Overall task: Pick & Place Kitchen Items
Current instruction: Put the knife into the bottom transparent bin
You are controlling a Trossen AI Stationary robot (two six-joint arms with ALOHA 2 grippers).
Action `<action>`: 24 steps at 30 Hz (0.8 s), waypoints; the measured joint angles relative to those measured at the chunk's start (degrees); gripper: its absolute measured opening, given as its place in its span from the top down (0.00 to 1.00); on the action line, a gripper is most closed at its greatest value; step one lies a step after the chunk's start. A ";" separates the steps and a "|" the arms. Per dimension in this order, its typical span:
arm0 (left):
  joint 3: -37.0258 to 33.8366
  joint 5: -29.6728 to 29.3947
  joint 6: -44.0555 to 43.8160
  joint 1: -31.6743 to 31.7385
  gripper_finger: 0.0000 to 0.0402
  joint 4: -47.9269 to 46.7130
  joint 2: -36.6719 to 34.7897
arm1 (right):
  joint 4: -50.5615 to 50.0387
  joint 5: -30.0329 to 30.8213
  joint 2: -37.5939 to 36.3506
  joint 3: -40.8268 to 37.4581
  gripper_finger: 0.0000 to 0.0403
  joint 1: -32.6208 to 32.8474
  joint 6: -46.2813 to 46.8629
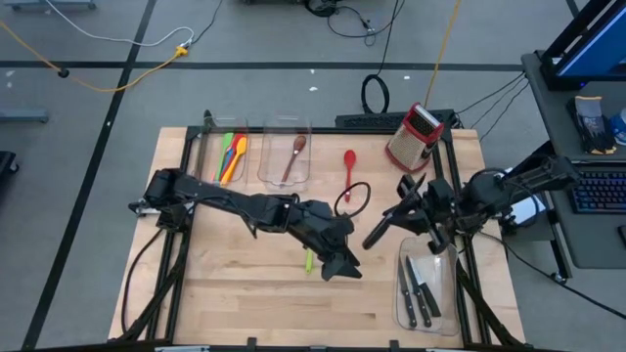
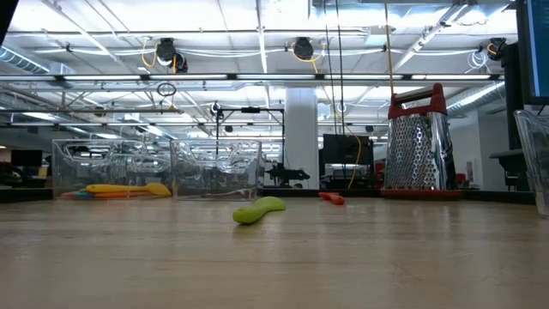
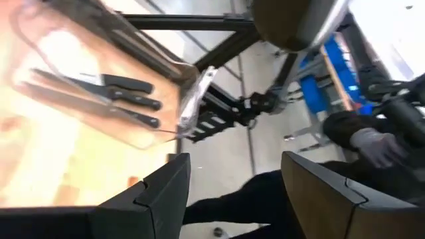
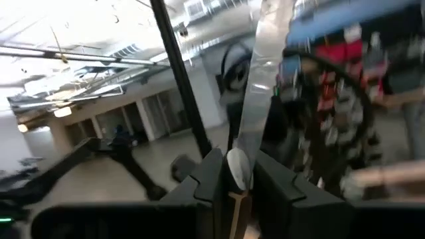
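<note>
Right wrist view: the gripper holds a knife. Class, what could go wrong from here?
The knife is pinched near one end by the right gripper, so it may swivel or slip. The open left gripper hangs close by; the arms could collide or knock the green utensil.

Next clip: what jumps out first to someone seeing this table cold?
The two dark arms meeting mid-table: the left gripper hangs with fingers apart beside a green utensil lying loose on the wood, while the right gripper pinches a steel knife. Behind stands the red-and-silver box grater, and three black-handled knives lie in a clear bin.
</note>
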 joint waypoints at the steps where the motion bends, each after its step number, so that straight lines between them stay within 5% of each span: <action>1: 0.00 -0.71 0.40 0.13 0.40 -0.73 0.00 | -2.21 -0.18 -0.93 0.00 0.88 0.00 2.39; 14: 0.00 -14.32 6.46 1.27 0.40 -8.89 0.00 | -31.24 -9.39 -9.12 0.00 0.88 1.01 38.84; 24: 0.00 -19.70 7.82 1.32 0.40 -12.06 0.00 | -52.52 -14.11 -9.09 0.00 0.88 9.21 59.56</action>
